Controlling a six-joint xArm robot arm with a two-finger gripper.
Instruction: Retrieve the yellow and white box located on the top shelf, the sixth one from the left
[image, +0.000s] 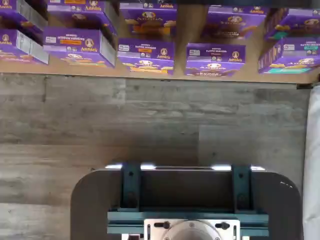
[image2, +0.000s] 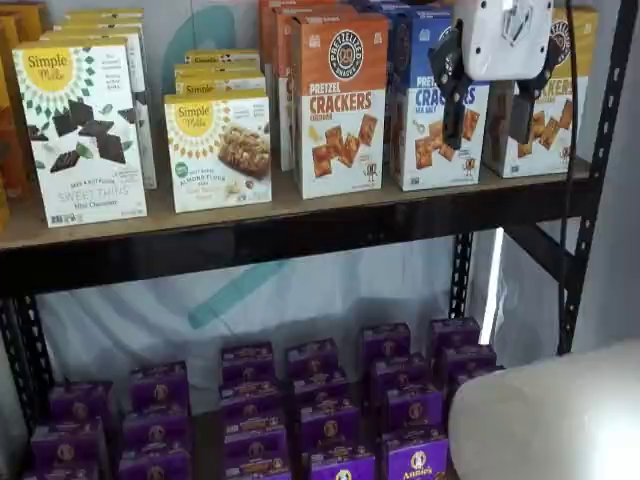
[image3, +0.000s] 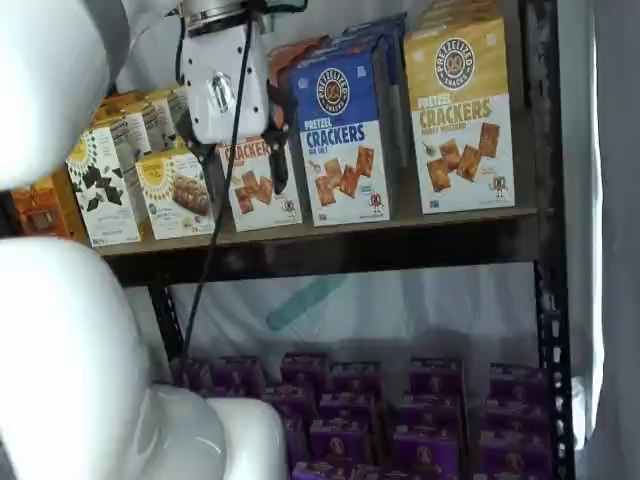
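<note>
The yellow and white box (image3: 460, 115) stands upright at the right end of the top shelf (image3: 380, 245), right of a blue-topped box. In a shelf view it (image2: 556, 112) is partly hidden behind my gripper (image2: 487, 132). The gripper hangs in front of the shelf (image2: 300, 228), apart from the boxes. It has a white body and two black fingers with a plain gap between them, and it holds nothing. It also shows in a shelf view (image3: 240, 170), in front of the orange-topped box. The wrist view shows both fingers.
An orange-topped box (image2: 340, 100) and a blue-topped box (image2: 415, 110) stand left of the target, with Simple Mills boxes (image2: 80, 130) further left. Purple boxes (image2: 320, 410) fill the low level. A black upright (image3: 545, 250) borders the right. The dark mount (image: 185, 200) shows in the wrist view.
</note>
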